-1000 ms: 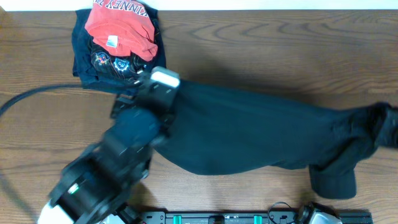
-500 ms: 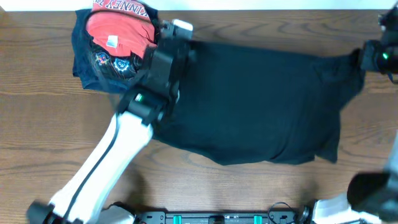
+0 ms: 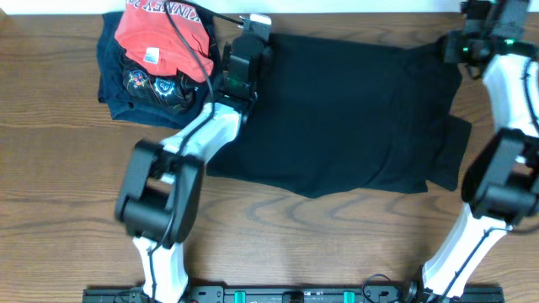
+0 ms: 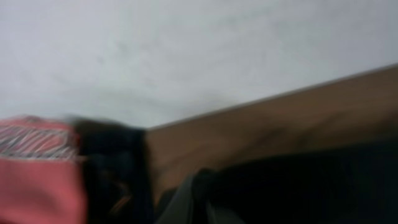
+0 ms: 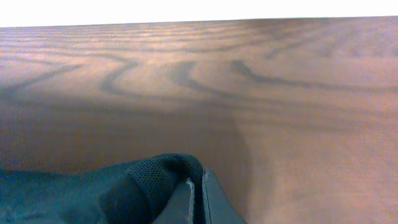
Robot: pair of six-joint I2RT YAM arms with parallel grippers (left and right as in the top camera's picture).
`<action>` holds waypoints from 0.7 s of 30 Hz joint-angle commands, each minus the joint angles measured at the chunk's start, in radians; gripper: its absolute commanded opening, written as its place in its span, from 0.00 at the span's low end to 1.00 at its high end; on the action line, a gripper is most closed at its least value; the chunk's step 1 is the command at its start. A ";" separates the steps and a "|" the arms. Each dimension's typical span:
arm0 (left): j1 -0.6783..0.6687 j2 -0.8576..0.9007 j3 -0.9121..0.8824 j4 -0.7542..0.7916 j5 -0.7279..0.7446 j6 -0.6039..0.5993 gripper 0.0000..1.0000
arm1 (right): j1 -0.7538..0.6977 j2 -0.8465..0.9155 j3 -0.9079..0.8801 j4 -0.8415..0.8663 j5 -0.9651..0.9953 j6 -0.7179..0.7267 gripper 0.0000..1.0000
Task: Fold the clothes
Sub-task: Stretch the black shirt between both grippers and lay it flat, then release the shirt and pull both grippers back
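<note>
A dark teal-black garment (image 3: 345,109) lies spread across the middle of the wooden table, stretched between my two grippers. My left gripper (image 3: 250,38) is shut on its far left corner, next to the folded pile. The left wrist view is blurred; dark cloth (image 4: 292,186) sits between the fingers. My right gripper (image 3: 465,40) is shut on the far right corner. In the right wrist view a fold of mesh cloth (image 5: 155,180) is pinched between the fingertips (image 5: 214,202).
A pile of folded clothes, red shirt (image 3: 164,34) on top of dark ones (image 3: 135,80), sits at the far left corner. It shows blurred in the left wrist view (image 4: 37,162). The table's far edge (image 3: 337,10) runs just behind both grippers.
Both grippers have carried the garment's corners away from me to the far edge. The cloth went from bunched on the right to spread flat.
</note>
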 commanded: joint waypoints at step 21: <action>0.039 -0.140 0.013 -0.156 -0.013 -0.005 0.98 | 0.017 -0.117 0.010 0.031 0.094 0.200 0.99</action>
